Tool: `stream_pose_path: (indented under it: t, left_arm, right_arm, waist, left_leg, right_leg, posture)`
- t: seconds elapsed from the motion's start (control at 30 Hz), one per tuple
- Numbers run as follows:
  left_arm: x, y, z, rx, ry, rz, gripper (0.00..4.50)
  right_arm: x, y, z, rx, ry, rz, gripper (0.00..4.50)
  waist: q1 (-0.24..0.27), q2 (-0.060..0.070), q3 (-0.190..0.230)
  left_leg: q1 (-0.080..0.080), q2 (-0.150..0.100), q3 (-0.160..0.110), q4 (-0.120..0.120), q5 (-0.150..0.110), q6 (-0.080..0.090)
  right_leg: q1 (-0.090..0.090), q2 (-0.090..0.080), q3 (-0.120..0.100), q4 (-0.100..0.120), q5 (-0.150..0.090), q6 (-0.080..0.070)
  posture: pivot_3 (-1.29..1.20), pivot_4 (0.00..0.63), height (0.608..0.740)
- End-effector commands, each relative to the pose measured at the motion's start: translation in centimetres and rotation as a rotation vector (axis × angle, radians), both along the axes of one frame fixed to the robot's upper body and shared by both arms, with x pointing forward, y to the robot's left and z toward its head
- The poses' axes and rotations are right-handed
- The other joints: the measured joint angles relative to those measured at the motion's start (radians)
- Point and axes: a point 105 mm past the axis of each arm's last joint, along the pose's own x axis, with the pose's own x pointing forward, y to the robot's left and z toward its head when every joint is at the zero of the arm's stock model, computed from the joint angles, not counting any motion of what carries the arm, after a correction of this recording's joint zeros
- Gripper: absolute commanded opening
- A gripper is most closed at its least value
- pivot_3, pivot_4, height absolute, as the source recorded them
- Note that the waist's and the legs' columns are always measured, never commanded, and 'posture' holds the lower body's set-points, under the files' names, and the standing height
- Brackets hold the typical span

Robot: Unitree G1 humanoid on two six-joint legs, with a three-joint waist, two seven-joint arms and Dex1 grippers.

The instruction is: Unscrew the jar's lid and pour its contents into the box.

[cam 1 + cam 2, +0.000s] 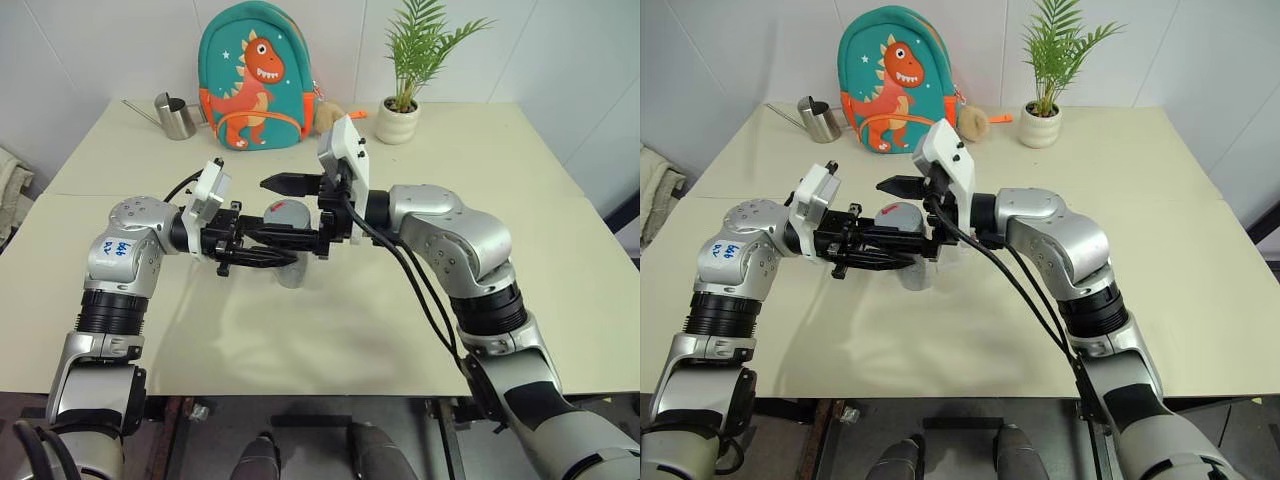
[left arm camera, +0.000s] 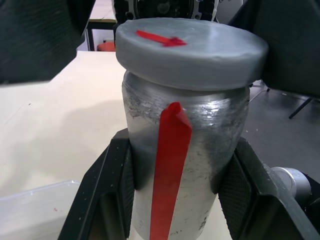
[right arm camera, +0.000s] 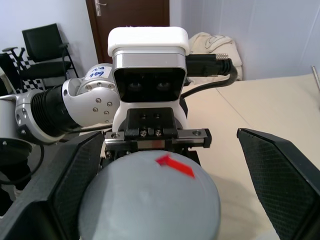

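Observation:
The silver-grey jar (image 2: 200, 145) with a red strip down its side is held upright above the table, and my left gripper (image 1: 284, 250) is shut on its body from the left. The grey lid (image 1: 287, 213), marked with a red arrow, sits on the jar. Coming from the right, my right gripper (image 1: 292, 211) is open, with one black finger on each side of the lid (image 3: 150, 200). The clear plastic box (image 2: 35, 210) lies on the table just below the jar. The contents are hidden inside the jar.
At the back of the cream table (image 1: 330, 320) stand a steel watering can (image 1: 177, 117), a teal dinosaur backpack (image 1: 255, 75) and a potted plant (image 1: 398, 120). A seam crosses the table behind my arms.

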Motion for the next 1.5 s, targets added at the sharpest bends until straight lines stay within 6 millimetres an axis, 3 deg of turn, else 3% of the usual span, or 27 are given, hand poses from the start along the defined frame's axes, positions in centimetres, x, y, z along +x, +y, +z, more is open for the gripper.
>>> stream_pose_path:
  t: [0.03,0.97,1.5]
  left_arm:
    - [-0.6,-0.1,0.8,-0.013,-0.044,-0.025,1.86]
    - [-0.3,0.0,0.9,-0.006,-0.045,-0.014,1.86]
    - [-0.2,0.0,0.9,-0.005,-0.049,-0.010,1.86]
  right_arm:
    - [-0.5,-1.1,1.2,0.030,-0.042,-0.009,4.46]
    - [-1.8,-2.3,0.8,-0.023,-0.064,-0.019,4.46]
    - [-1.4,-3.2,0.8,-0.030,-0.069,-0.061,4.46]
  waist:
    - [0.000,0.000,0.000]
    - [0.001,0.000,0.000]
    - [0.002,0.000,0.000]
  left_leg:
    - [0.000,0.000,0.000,0.000,0.000,0.000]
    - [0.000,0.000,0.000,0.000,0.000,0.000]
    - [0.000,0.000,0.000,0.000,0.000,0.000]
  right_leg:
    - [0.000,0.000,0.000,0.000,0.000,0.000]
    - [0.000,0.000,0.000,0.000,0.000,0.000]
    - [0.000,0.000,0.000,0.000,0.000,0.000]
  posture:
    - [0.00,0.150,0.740]
    - [0.00,0.150,0.740]
    - [0.00,0.150,0.740]
